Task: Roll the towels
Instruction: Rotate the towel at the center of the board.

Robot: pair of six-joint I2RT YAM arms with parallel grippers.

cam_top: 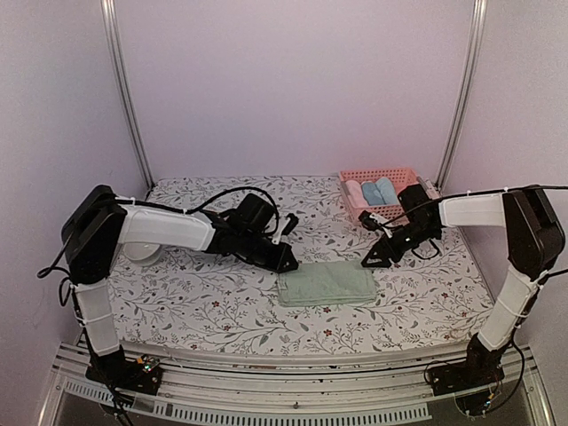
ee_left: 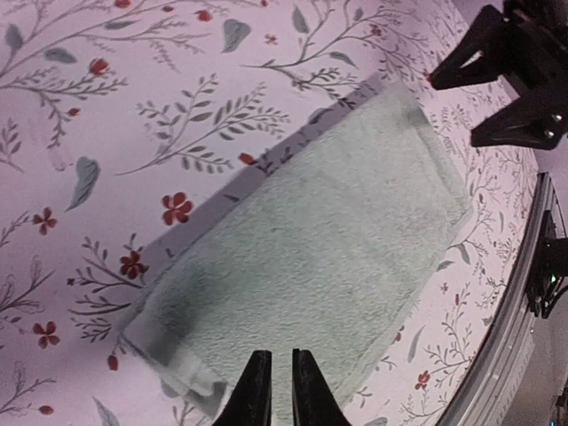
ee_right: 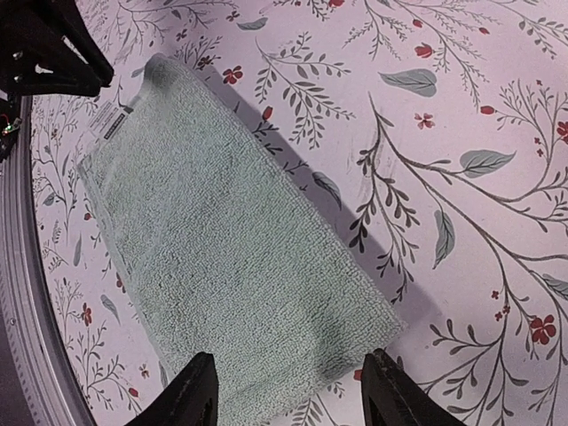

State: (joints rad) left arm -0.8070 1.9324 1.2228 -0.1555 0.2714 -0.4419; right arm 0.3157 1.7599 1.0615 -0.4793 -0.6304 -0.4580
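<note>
The left gripper has its two fingers drawn nearly together, with only a thin slit between them and nothing pinched in it. It hangs over one short end of the green towel; whether the tips touch the cloth I cannot tell from the wrist view. The right gripper stands with its jaws wide apart and empty, poised over the opposite short end of the same towel. The green towel lies folded flat as a long rectangle on the floral table cover, near the middle of the table, between the two arms. At the far right sits a pink basket, and in it what looks like a rolled light blue towel, beside a paler roll.
</note>
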